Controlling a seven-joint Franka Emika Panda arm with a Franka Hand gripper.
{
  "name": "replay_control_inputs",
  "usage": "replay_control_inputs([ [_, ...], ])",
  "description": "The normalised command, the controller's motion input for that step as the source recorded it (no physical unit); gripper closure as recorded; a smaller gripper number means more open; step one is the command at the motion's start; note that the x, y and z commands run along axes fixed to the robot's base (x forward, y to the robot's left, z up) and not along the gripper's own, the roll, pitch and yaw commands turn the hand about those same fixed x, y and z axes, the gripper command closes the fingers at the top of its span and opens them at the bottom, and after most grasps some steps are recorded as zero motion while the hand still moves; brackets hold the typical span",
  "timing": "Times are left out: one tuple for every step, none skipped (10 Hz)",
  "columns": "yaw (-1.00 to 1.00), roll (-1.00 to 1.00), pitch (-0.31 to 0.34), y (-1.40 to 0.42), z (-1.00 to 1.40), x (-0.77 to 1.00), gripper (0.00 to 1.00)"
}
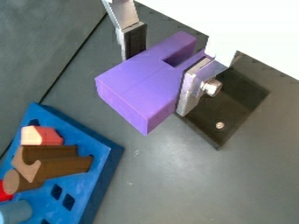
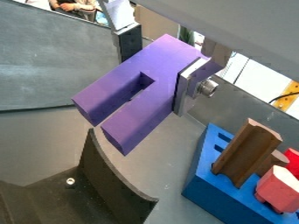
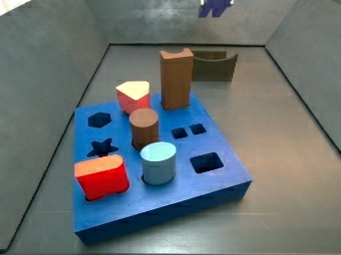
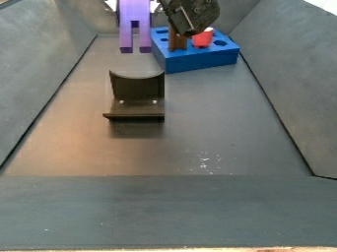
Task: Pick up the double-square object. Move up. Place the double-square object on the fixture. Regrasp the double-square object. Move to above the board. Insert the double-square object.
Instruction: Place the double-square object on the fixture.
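the board point(image 3: 220, 184), a thick blue slab with shaped cut-outs, lies on the dark floor point(image 4: 158, 148); it also shows in both wrist views point(image 1: 93, 171) point(image 2: 216, 188) and at the far end in a side view point(image 4: 218, 54). on it stand a tall brown block point(image 3: 176, 78), a brown cylinder point(image 3: 144, 127), a light blue cylinder point(image 3: 159, 162), a red rounded-square block point(image 3: 102, 176) and a red-and-cream peg point(image 3: 132, 95). the fixture point(image 4: 134, 95), a dark bracket on a base plate, stands on the floor apart from the board; a side view shows it behind the brown block point(image 3: 216, 65), and its base plate appears below the gripper in a wrist view point(image 1: 228, 105). the double-square object point(image 1: 146, 87), a purple stepped prism with a slot in one end, is off the floor and raised above the fixture point(image 2: 140, 92) point(image 4: 130, 25); only its lower edge shows at the top of a side view point(image 3: 214, 7). the gripper point(image 1: 163, 57) is up there with it, its silver finger plates point(image 1: 194, 87) clamped on opposite faces of the purple piece, holding it.
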Motion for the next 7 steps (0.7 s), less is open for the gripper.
replay_control_inputs([
  [-0.13, -1.00, 0.221, 0.14, -1.00, 0.14, 1.00],
  [-0.15, -1.00, 0.234, 0.14, -1.00, 0.14, 1.00],
  [-0.20, -0.91, 0.220, 0.14, -1.00, 0.16, 1.00],
  [-0.22, -0.75, 0.175, 0.14, -1.00, 0.17, 1.00],
  [-0.24, -0.53, 0.106, 0.15, -1.00, 0.17, 1.00],
  [-0.23, -0.36, 0.065, 0.15, -1.00, 0.18, 1.00],
  [-0.21, -0.23, 0.015, 0.13, -1.00, 0.19, 1.00],
])
